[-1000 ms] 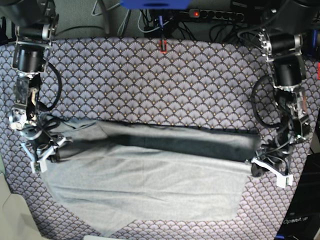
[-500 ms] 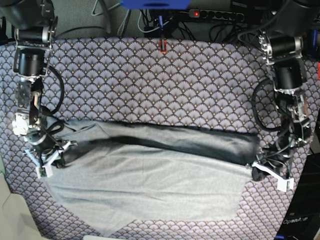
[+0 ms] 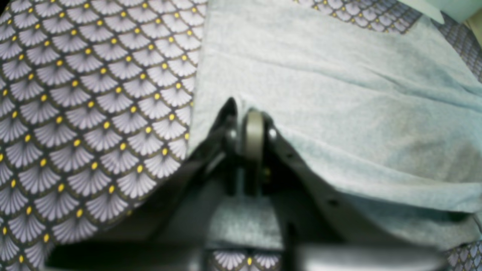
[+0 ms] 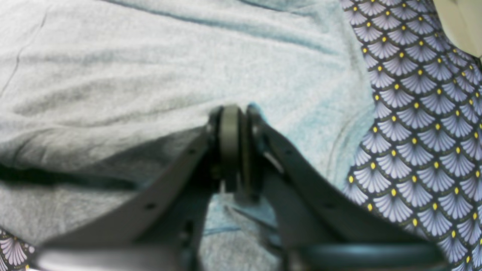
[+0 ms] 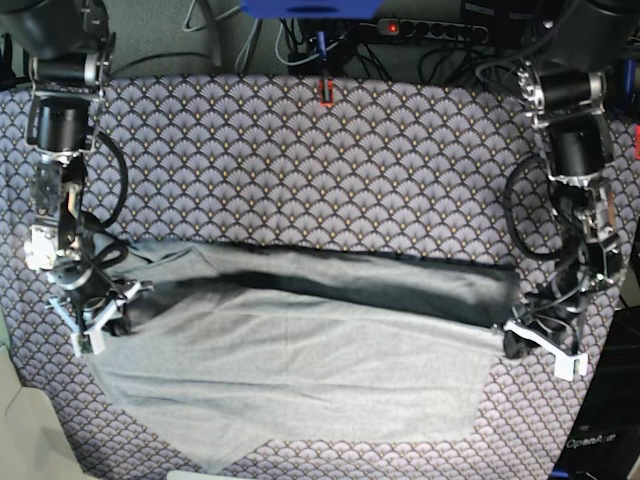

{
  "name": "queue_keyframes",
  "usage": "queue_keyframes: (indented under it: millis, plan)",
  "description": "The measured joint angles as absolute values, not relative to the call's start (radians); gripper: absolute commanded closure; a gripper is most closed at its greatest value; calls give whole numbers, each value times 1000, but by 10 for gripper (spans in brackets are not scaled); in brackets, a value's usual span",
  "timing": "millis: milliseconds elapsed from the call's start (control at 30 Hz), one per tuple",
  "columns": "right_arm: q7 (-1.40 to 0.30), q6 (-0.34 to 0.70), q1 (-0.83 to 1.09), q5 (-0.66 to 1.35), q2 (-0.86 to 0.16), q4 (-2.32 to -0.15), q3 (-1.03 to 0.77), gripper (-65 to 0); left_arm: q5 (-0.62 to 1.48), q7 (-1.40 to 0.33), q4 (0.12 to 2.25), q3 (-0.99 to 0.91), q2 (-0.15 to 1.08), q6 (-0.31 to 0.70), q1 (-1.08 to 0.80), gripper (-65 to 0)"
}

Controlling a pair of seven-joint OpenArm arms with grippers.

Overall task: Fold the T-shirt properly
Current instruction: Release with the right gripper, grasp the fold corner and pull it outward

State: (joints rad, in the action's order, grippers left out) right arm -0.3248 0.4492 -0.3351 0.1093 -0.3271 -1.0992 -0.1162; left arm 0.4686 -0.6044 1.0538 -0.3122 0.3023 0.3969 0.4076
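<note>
The light grey T-shirt (image 5: 290, 370) lies spread across the patterned tablecloth (image 5: 320, 180), with a dark band of its inside showing along the raised far fold. My left gripper (image 5: 512, 335) is shut on the shirt's edge at the right of the base view; in the left wrist view (image 3: 250, 131) its jaws pinch the grey cloth (image 3: 339, 94). My right gripper (image 5: 108, 308) is shut on the shirt's edge at the left; in the right wrist view (image 4: 233, 131) the cloth (image 4: 150, 75) is clamped between the jaws.
Cables and a power strip (image 5: 430, 30) lie beyond the table's far edge. A small red object (image 5: 325, 92) sits at the far middle. A pale object (image 5: 25, 430) lies at the near left corner.
Both grippers, still holding the shirt, have barely moved. The dark inner band has shifted slightly.
</note>
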Motion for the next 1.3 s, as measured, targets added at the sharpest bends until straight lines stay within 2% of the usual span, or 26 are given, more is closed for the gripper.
queue_keyframes:
  millis: [100, 200, 267, 367, 467, 533, 667, 933, 1033, 1167, 1300]
  plan:
    - [-324, 449, -335, 110, -330, -1099, -122, -210, 466, -603, 1054, -313, 303, 397, 390, -310]
    - [-325, 449, -334, 110, -340, -1099, -122, -262, 466, -602, 1056, -313, 305, 401, 374, -423]
    - [-328, 450, -334, 111, -348, -1103, -123, -277, 465, -603, 1062, -314, 305, 400, 369, -450]
    - [-325, 449, -315, 113, -348, -1119, -156, -279, 468, -601, 1077, -314, 305, 401, 365, -454]
    - [-329, 443, -209, 105, -350, -1240, -178, -278, 476, -604, 1124, -317, 310, 402, 342, -452]
    - [-329, 467, -121, 109, -338, -1350, -178, -278, 474, -609, 1190, -317, 309, 392, 300, -426]
    - [-327, 533, 9, 114, -262, -1529, -167, -279, 478, -613, 1275, -314, 297, 400, 197, -309]
    - [-328, 539, 47, 52, -252, -1555, 22, -277, 468, -607, 1222, -312, 276, 397, 142, -5]
    - [-328, 538, 15, -40, -216, -1531, 57, -269, 469, -609, 1206, -312, 281, 396, 147, 0]
    - [-321, 545, -41, -144, -139, -1465, 68, -224, 468, -614, 1208, -311, 279, 397, 151, 0]
    - [-325, 545, -86, -178, -121, -1389, 67, -219, 466, -612, 1201, -311, 279, 393, 203, 0]
